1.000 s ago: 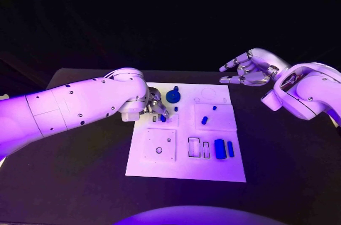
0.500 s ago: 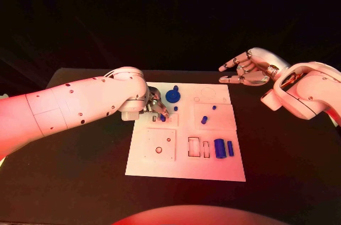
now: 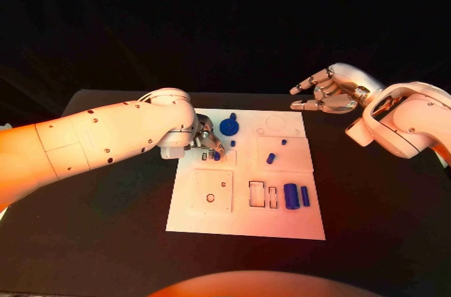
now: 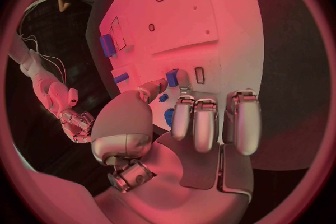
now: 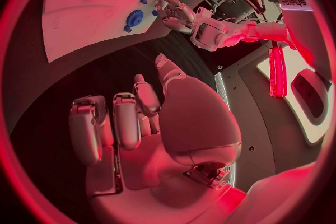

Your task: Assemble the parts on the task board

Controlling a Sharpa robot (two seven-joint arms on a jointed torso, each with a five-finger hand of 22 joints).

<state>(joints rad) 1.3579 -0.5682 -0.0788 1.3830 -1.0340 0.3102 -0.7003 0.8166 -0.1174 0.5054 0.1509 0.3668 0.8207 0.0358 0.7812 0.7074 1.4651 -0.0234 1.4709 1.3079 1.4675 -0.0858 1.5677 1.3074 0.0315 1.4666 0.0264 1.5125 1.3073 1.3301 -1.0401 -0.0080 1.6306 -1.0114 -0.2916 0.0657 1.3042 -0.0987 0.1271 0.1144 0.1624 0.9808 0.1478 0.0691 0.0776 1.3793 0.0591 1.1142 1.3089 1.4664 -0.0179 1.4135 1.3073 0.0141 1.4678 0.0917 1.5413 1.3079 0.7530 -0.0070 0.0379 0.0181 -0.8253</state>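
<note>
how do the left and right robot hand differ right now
The left robot hand is down on the task board, its fingertips at a small blue part; the right robot hand is raised off the board's far right corner, over the black table. The left robot hand's fingers close in toward the part; the right robot hand's fingers are curled and hold nothing. Both are silver and sit on white arms.

Robot lab (black table [image 3: 113,232], dark backdrop)
</note>
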